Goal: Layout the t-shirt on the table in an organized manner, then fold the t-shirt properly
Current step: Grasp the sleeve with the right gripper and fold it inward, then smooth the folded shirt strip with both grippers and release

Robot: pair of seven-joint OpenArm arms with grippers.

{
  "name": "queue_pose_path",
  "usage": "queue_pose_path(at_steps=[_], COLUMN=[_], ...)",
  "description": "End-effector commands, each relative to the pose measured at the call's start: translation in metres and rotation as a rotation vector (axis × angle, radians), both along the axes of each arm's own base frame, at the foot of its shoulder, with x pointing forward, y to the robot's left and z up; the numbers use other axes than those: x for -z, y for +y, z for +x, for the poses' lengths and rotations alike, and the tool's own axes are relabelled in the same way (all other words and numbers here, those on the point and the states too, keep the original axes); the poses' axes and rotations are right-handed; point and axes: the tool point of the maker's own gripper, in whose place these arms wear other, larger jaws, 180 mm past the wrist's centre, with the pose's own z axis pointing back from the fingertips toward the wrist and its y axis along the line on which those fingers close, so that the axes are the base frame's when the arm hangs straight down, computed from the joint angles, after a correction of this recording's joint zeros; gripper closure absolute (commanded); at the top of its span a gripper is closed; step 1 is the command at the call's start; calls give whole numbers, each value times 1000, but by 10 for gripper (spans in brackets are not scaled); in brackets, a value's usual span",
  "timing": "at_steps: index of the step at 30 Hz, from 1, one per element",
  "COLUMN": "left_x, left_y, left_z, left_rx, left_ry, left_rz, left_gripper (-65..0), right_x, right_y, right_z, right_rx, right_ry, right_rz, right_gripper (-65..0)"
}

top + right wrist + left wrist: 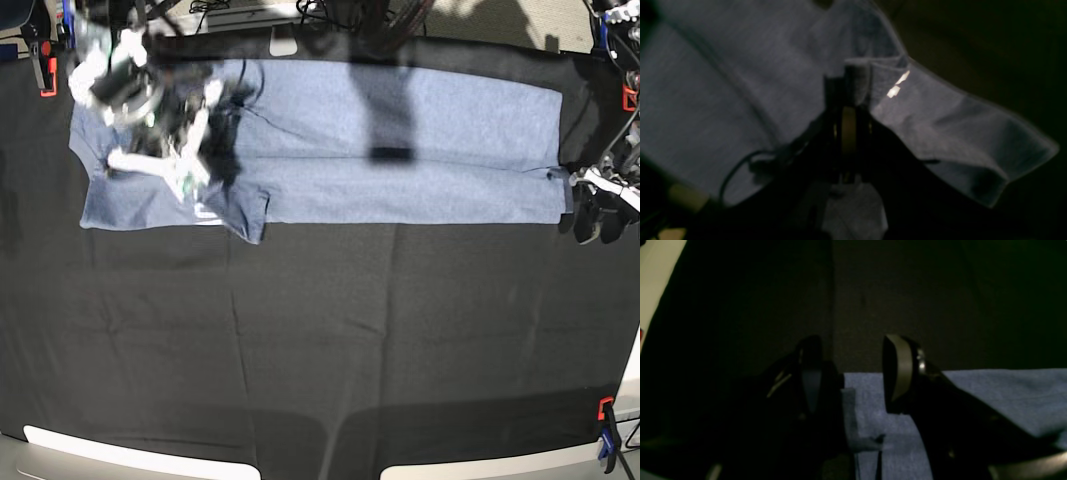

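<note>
Fold step underway: t-shirt [330,140] lies as a long band across the far counter [320,340]; right gripper [849,100] jaws clenched on a raised sleeve fold, left gripper [848,373] jaws released at the hem corner, likely next to close there.

Overhead base view of the whole table [320,350]; both low, close wrist views sharing the t-shirt [420,150].

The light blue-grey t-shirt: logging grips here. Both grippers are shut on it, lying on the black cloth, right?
Not quite. In the left wrist view the left gripper is open at the edge of the light blue-grey t-shirt; only the right gripper is shut on it, over the black cloth table.
</note>
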Motion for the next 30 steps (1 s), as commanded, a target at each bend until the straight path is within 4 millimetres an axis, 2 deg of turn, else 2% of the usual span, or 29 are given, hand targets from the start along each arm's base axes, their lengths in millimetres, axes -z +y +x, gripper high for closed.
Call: queue_pose_path(at_steps=[1,6,13,15,19,22,24,30], left_x=[-19,-19,-19,-19,-19,-19,-19,-16], left_y=[2,2,2,2,2,2,2,2], left_z=[7,7,7,7,7,7,7,6], left_rx=[8,8,8,8,8,8,8,11], left_ry=[-66,-66,-66,-66,-66,-66,-66,-46], left_rz=[6,6,6,6,6,6,6,10], left_gripper=[-269,-269,-269,-269,-269,-269,-269,-269], right_x=[-9,4,7,7,2,0,-1,-22], right_y=[3,5,17,26,59,70,70,61], right_z=[-1,-27,-39,-44,-66,-80,-78,-48], right_rx=[-12,-16,-25,-48,-212,-285,-282,-214], right_ry=[-32,38,89,118,196,248,239,83], right_rz=[10,20,97,146,276,323,329,386], right_gripper=[-5,-5,-15,-64,-197,-212,-212,-212])
